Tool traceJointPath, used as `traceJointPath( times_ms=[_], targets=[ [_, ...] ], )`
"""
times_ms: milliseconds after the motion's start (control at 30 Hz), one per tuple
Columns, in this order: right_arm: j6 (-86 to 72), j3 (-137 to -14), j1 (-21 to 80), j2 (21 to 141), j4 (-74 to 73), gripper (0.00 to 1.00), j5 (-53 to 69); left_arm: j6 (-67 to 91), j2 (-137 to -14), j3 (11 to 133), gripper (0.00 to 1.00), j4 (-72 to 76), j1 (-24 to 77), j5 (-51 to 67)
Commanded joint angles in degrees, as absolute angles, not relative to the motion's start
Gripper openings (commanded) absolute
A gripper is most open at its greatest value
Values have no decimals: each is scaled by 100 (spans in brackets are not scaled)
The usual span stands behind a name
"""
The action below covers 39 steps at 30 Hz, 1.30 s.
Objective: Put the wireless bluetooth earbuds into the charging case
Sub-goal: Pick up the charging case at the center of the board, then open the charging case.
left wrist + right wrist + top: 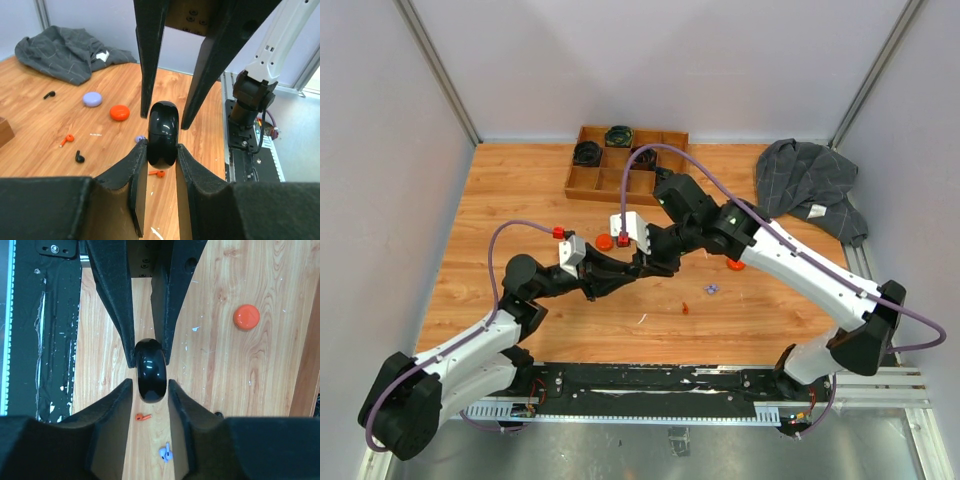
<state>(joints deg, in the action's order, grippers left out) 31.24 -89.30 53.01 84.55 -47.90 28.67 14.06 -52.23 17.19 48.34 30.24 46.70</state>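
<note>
A glossy black charging case (pixel 162 132) hangs in midair between my two grippers, closed and on edge. My left gripper (pixel 161 147) is shut on its lower end, both pads pressed to it. My right gripper (pixel 150 382) straddles the opposite end of the case (pixel 150 370), jaws slightly parted with a thin gap on each side. In the top view the two grippers (pixel 630 265) (pixel 655 255) meet above the table's middle. On the wood below lie earbuds: orange (pixel 144 416), lavender (pixel 166 453), another orange (pixel 66 138), black (pixel 79 157) and black (pixel 48 94).
An orange round case (pixel 120 112) and a lavender one (pixel 92 98) lie on the table, with another orange case (pixel 604 242) near the left wrist. A wooden compartment tray (pixel 620 180) stands at the back. A grey cloth (pixel 810 180) lies back right.
</note>
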Motion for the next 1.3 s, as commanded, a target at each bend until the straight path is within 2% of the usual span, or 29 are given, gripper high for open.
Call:
traceJointPath(
  times_ms=[0,133,367,700,1267],
  targets=[
    [3021,-8517,5397,8088,-4192,40,2792,1530,-5167,1415,0,5469,3076,4357],
    [2877,-7992,5396,7828,-3645,51,2763,1562,-5246,1126,0,5986,3081,4210],
    [2691,-7189,5396,7450,-2697,59,2862,1410,-5493,561,0,7188,3076,4174],
    [2584,-7019,5396,7621,-2240,65,2993,1318,-5506,510,0,7250,3076,4317],
    [2560,-7171,5249,7509,-2172,66,2452,1246,-5694,571,0,7189,3081,4664]
  ],
)
